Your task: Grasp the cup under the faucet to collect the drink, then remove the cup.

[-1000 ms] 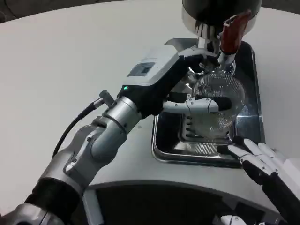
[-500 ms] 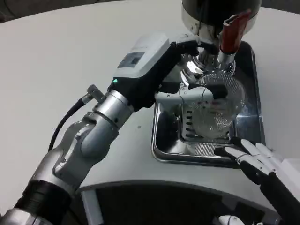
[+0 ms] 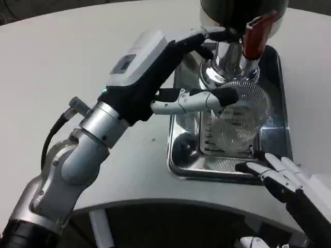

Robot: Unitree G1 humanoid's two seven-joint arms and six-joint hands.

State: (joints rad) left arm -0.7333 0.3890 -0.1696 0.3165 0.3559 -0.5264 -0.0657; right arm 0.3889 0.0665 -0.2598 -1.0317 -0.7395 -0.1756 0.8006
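Note:
A clear ribbed cup (image 3: 244,118) stands upright on the grate of the steel drip tray (image 3: 179,155), below the faucet with the red handle (image 3: 255,32). My left hand (image 3: 155,70) hovers to the cup's left with its fingers apart. One long finger (image 3: 194,100) reaches to the cup's left rim, and I cannot tell whether it touches. Other fingers (image 3: 209,34) stretch toward the dispenser's base. Nothing is gripped in it. My right hand (image 3: 289,181) lies by the tray's front right corner, fingers spread and holding nothing.
The dark dispenser body (image 3: 232,10) towers over the back of the tray. A black cable (image 3: 54,137) loops off my left wrist. White tabletop stretches to the left, and its curved front edge runs just below the tray.
My left hand has drawn back up and to the left, away from the cup. The cup has stayed under the faucet. My right hand has barely shifted.

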